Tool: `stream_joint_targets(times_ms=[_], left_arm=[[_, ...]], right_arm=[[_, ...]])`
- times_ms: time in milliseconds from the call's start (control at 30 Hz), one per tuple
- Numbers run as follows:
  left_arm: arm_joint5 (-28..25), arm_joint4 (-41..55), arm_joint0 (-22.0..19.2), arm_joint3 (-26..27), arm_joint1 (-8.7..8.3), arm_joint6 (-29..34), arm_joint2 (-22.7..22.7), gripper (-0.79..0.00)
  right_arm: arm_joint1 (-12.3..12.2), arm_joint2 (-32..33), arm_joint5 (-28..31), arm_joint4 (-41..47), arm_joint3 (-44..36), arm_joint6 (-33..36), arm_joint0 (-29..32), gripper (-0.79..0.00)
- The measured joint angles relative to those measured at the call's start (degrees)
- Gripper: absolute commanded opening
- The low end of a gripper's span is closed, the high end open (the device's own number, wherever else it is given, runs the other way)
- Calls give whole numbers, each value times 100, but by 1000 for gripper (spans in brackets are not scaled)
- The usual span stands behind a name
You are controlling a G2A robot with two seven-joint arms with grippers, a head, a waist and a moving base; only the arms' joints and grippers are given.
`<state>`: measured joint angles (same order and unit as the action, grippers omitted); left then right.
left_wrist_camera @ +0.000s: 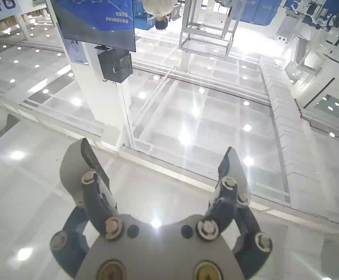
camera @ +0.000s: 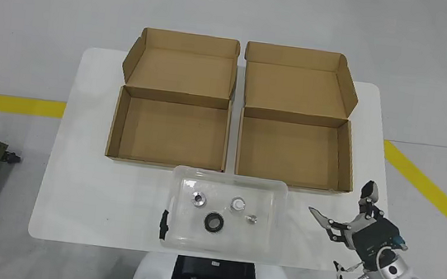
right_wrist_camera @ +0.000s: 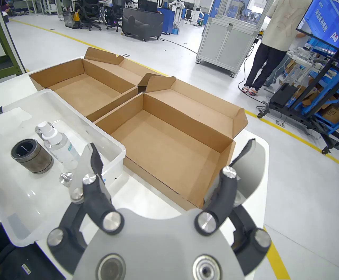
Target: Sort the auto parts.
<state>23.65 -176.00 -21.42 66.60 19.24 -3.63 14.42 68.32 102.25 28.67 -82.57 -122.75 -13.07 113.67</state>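
Auto parts (camera: 198, 199), a dark metal cylinder (right_wrist_camera: 31, 156) and a small silver stud (right_wrist_camera: 66, 177), lie in the clear plastic tray (right_wrist_camera: 106, 138) beside our spread, empty right gripper (right_wrist_camera: 170, 147). Nothing is sorted; we judge the first pick comes next.

Right gripper (right_wrist_camera: 170, 147), jaws spread, hangs beside the clear bin (right_wrist_camera: 87, 116) (black cylinder (right_wrist_camera: 31, 156) and spray bottle (right_wrist_camera: 59, 148) inside).

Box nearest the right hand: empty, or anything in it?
Empty: the box shows only bare cardboard floor; the parts sit in the clear bin.
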Motion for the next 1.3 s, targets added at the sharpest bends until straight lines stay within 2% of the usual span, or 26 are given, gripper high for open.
stream_joint_targets(times_ms=[1200, 1300], left_arm=[[0, 0, 0, 0, 0, 0, 0, 0], [0, 0, 0, 0, 0, 0, 0, 0]], right_arm=[[0, -2, 1, 0, 0, 2, -1, 0], [-9, -94, 82, -34, -21, 185, -74, 0]])
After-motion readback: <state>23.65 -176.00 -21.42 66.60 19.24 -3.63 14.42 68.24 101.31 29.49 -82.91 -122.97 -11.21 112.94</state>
